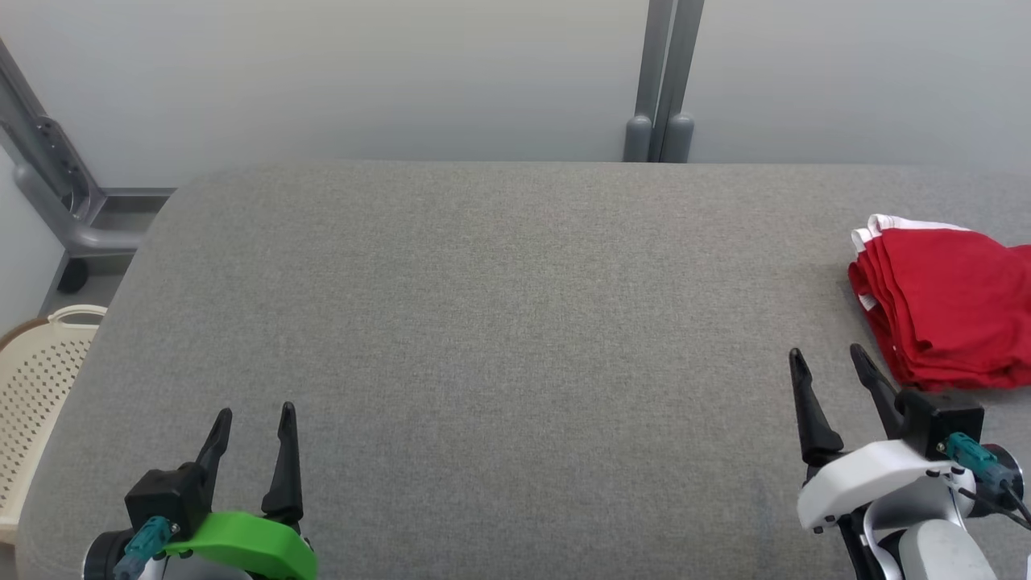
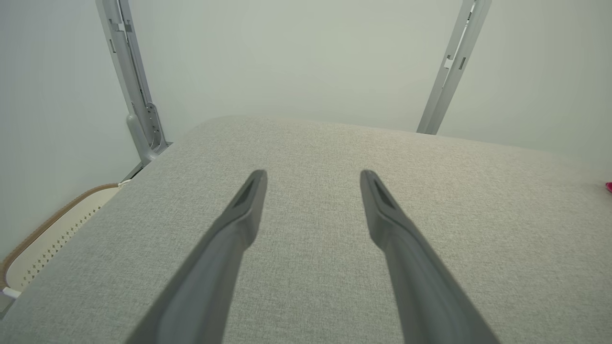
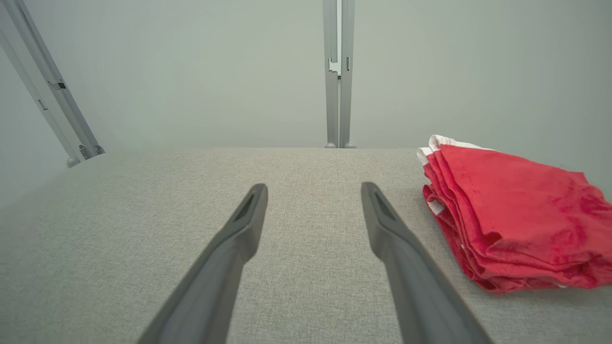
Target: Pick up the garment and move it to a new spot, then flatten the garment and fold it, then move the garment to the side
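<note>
While the left claw and the right claw stand spread and empty over a grey, coarse-woven tabletop, a red garment with white trim lies folded in a soft, layered stack at the surface's right edge. The right claw's tapered dark fingers end just beside the stack's near left corner, not touching it; the left claw is well apart.

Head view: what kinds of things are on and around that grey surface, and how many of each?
Red folded garment: 1
Cream basket with holes: 1
Grey padded table: 1
Grippers, both open: 2 (left gripper, right gripper)
Total: 5
</note>
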Controlling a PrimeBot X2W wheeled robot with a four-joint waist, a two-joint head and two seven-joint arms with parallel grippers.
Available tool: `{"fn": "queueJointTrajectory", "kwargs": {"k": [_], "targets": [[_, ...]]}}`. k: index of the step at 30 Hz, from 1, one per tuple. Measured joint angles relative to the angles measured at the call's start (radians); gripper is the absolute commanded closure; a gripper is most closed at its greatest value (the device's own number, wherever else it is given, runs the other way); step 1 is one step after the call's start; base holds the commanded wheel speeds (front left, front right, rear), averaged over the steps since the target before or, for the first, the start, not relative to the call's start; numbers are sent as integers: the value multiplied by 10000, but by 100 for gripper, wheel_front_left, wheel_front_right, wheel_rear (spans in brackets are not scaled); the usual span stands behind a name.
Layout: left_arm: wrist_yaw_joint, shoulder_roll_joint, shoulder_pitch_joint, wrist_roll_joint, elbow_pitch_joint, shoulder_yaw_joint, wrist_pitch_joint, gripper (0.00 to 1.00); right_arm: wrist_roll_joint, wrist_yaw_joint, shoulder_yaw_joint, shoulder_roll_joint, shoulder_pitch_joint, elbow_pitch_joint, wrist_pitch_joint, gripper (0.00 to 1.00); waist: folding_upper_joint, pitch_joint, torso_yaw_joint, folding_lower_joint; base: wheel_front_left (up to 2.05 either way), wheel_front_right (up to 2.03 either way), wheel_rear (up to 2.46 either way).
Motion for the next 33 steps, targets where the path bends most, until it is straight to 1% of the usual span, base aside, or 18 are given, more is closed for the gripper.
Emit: {"fn": "queueJointTrajectory", "kwargs": {"k": [7, 9, 13, 20, 24, 33], "targets": [[-71, 29, 170, -6, 109, 4, -257, 0, 163, 0, -48, 63, 615, -174, 15, 0, 0, -175, -180, 0, 0, 0, 0], [-142, 25, 188, -6, 242, -15, -313, 0, 408, 0, 100, 71, 721, -44, 19, 0, 0, -215, -272, 0, 0, 0, 0], [-161, 15, 189, -10, 418, -10, -355, 0, 504, 0, 290, 73, 723, 192, 44, 0, 0, -263, -343, 0, 0, 0, 0], [-370, 88, 189, -4, 765, -222, -268, 0, 602, 0, 556, 79, 720, 596, 13, 0, 0, -271, -358, 0, 0, 0, 0], [-374, 121, 185, 4, 865, -314, -105, 0, 644, 0, 627, 77, 700, 702, -2, 0, 0, -228, -356, 0, 0, 0, 0], [-301, 138, 89, 40, 734, -336, -176, 0, 514, 0, 593, 79, 679, 690, -58, 0, 0, -129, -298, 0, 0, 0, 0]]}}
